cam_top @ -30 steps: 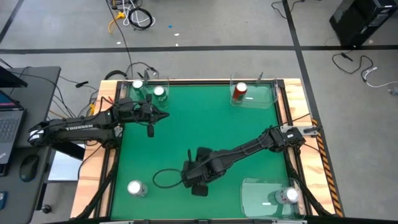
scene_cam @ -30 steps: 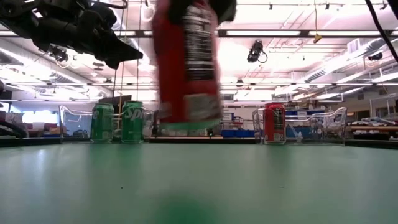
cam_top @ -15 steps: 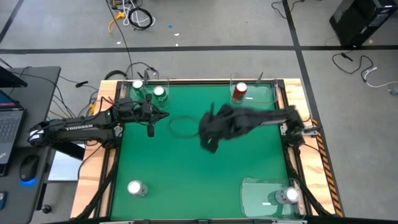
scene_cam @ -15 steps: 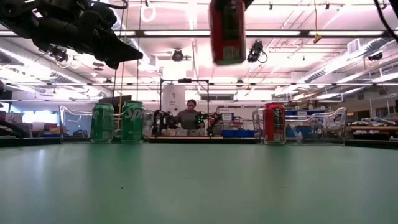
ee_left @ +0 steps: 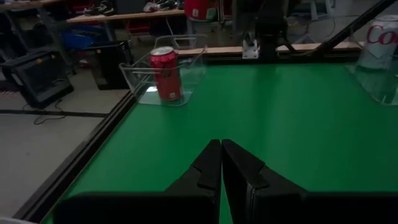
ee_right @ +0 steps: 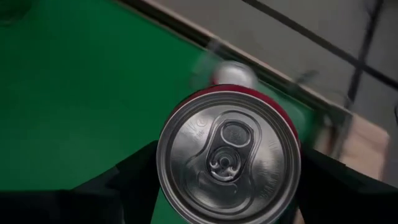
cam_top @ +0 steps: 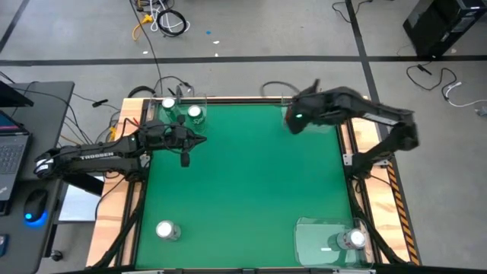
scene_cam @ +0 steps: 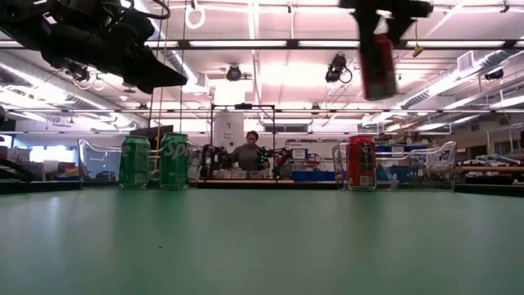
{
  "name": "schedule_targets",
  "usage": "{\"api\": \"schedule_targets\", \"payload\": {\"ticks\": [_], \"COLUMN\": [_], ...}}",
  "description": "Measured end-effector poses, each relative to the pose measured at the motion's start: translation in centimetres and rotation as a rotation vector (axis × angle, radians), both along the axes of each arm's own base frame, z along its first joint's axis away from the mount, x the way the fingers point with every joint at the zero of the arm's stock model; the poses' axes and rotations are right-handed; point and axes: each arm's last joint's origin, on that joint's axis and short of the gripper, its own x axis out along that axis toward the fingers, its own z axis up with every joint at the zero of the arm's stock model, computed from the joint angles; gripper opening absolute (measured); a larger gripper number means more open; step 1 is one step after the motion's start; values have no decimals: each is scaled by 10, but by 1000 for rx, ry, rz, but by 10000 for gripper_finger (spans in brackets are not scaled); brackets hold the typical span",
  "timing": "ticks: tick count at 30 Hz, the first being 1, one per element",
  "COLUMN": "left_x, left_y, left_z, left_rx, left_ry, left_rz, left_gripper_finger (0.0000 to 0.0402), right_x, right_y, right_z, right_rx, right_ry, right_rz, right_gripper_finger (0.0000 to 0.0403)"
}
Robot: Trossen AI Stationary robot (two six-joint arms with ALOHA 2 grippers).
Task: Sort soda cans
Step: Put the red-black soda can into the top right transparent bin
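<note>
My right gripper (cam_top: 298, 119) is shut on a red soda can (scene_cam: 377, 65), high over the clear tray (cam_top: 323, 122) at the far right corner. A second red can (scene_cam: 361, 162) stands upright in that tray; the high view hides it under the gripper. Two green cans (cam_top: 169, 104) (cam_top: 195, 114) stand in the far left tray. One silver can (cam_top: 167, 229) stands on the mat near the front left, and another (cam_top: 352, 240) stands in the near right tray. My left gripper (cam_top: 199, 139) hangs shut and empty beside the green cans. My right gripper pinches the red can's side wall just below its silver top (ee_right: 228, 155), with one finger (ee_right: 134, 171) on each side. The fingers slant down from above and run along the can's height. The can hangs below them, slightly tilted and lifted clear of tray and table.
Wooden rails (cam_top: 358, 144) frame the green mat (cam_top: 243, 190), whose middle holds no objects. The right arm (cam_top: 380, 122) arches over the far right corner. A person (scene_cam: 251, 153) sits far behind the table. A laptop and mouse (cam_top: 34, 204) lie off the table's left side.
My right gripper has carried the red can from low over the mat's near middle up and toward the far right tray, rolling its wrist on the way. The can has risen and stays in the hold.
</note>
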Motion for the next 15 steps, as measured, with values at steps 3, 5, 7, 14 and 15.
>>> {"api": "schedule_targets", "payload": {"ticks": [3,5,7,14,15], "left_x": [0,1,1,1,1], "left_y": [0,0,0,0,0], "left_z": [1,3,3,3,3], "left_rx": [4,9,10,3,-2], "left_ry": [-11,-26,-29,-30,-31], "left_rz": [0,0,0,1,2], "left_gripper_finger": [21,21,21,21,21], "right_x": [-32,-47,-57,-66,-66], "right_y": [-10,-18,-27,-65,-71], "right_z": [-4,-13,-24,-70,-75], "right_rx": [-6,-15,-22,-44,-46], "right_ry": [-17,-11,-21,-122,-146], "right_rz": [-99,-163,-213,-233,-229], "right_gripper_finger": [291,291,291,291,291]}}
